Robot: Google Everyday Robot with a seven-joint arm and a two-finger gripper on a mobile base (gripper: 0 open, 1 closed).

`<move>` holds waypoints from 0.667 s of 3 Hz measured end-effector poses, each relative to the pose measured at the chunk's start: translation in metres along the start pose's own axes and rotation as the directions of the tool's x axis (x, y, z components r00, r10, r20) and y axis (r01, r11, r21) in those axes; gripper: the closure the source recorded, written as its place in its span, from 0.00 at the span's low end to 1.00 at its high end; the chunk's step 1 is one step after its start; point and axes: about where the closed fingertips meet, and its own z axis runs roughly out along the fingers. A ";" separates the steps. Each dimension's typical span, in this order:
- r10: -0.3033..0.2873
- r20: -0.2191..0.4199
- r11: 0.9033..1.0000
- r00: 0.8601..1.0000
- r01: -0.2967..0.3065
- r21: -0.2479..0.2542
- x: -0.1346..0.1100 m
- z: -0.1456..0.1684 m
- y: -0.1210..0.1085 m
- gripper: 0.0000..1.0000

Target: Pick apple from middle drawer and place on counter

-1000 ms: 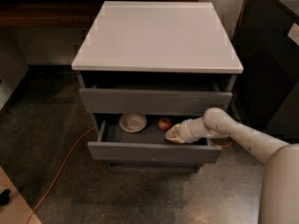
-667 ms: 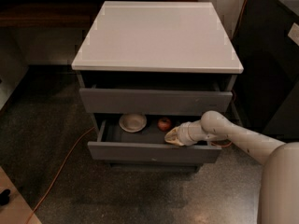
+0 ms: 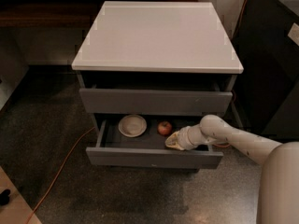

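The middle drawer [image 3: 154, 157] is pulled out, showing its shallow grey interior. Inside, a small red apple [image 3: 164, 128] rests toward the back, right of a round cream bowl [image 3: 132, 125]. My gripper [image 3: 172, 142] reaches into the drawer from the right on a white arm, its tip just in front of and slightly right of the apple, apart from it. The pale counter [image 3: 156, 36] tops the cabinet and carries nothing.
The top drawer [image 3: 155, 101] stands slightly ajar above. An orange cable [image 3: 65, 164] runs across the speckled floor at left. A dark cabinet [image 3: 273, 64] stands to the right, and a dark wooden shelf [image 3: 42, 15] is at the back left.
The gripper has drawn back slightly together with the drawer, the apple still sitting in the same place in the drawer.
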 end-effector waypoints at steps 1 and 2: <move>0.020 -0.013 1.000 1.000 -0.020 -0.023 0.007 -0.001 0.020 1.00; 0.021 -0.014 0.999 1.000 -0.022 -0.025 0.007 -0.001 0.021 1.00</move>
